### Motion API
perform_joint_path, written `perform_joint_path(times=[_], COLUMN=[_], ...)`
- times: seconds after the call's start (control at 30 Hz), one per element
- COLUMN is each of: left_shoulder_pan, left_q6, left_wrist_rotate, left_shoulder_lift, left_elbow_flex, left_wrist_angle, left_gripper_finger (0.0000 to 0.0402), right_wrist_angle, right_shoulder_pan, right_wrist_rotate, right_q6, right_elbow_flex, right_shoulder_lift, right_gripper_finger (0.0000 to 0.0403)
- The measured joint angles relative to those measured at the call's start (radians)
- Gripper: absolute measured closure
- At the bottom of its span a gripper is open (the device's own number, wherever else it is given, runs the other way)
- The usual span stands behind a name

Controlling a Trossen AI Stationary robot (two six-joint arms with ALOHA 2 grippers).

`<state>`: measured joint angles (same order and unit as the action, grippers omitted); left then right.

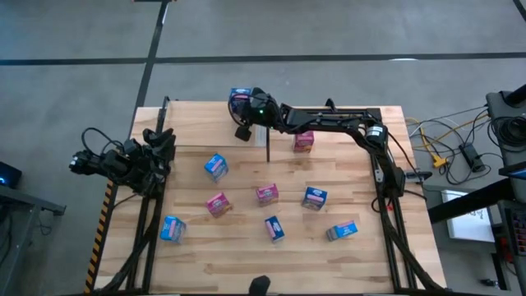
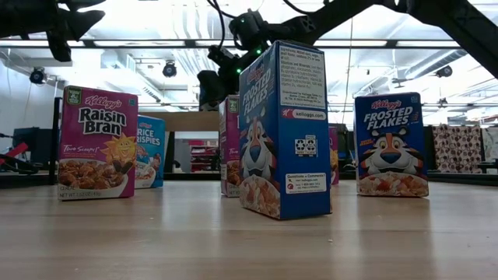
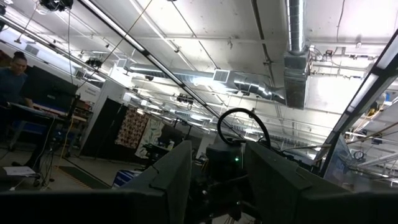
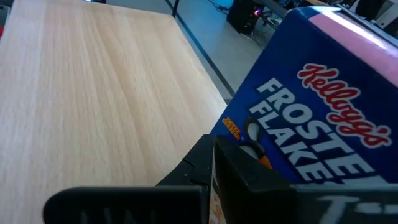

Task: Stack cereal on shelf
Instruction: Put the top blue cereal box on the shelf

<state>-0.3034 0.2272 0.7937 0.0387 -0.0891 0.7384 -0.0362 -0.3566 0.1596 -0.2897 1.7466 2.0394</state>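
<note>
My right end effector (image 1: 243,105), shut beside a blue box (image 4: 311,124), hangs at twelve o'clock over the shelf (image 4: 93,93).

We see the right arm stretched leftward along the table's far edge, elbow at the far right, its gripper (image 1: 243,105) at far centre with fingers (image 4: 249,168) shut and holding nothing. The left arm sits folded at the table's left edge, its gripper (image 1: 161,148) raised, fingers (image 3: 168,171) parted and holding nothing.
</note>
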Motion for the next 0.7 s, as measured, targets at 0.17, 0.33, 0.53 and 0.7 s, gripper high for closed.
perform_joint_path(times=[0.17, 0.33, 0.53, 0.7], left_shoulder_pan=[0.0, 0.0, 0.0, 0.0], left_q6=[0.0, 0.0, 0.0, 0.0], left_wrist_rotate=[0.0, 0.0, 0.0, 0.0], left_shoulder_lift=[0.0, 0.0, 0.0, 0.0], left_elbow_flex=[0.0, 0.0, 0.0, 0.0], left_wrist_angle=[0.0, 0.0, -0.001, -0.001], left_gripper_finger=[0.0267, 0.0267, 0.0267, 0.0267], right_wrist_angle=[0.001, 0.012, 0.047, 0.064], right_shoulder_pan=[-0.001, -0.001, -0.001, -0.001], right_wrist_rotate=[0.0, 0.0, 0.0, 0.002], right_q6=[-0.013, -0.033, -0.065, -0.08], right_elbow_flex=[0.0, 0.0, 0.0, 0.0], right_shoulder_lift=[0.0, 0.0, -0.001, -0.001], right_gripper_finger=[0.0394, 0.0394, 0.0394, 0.0394])
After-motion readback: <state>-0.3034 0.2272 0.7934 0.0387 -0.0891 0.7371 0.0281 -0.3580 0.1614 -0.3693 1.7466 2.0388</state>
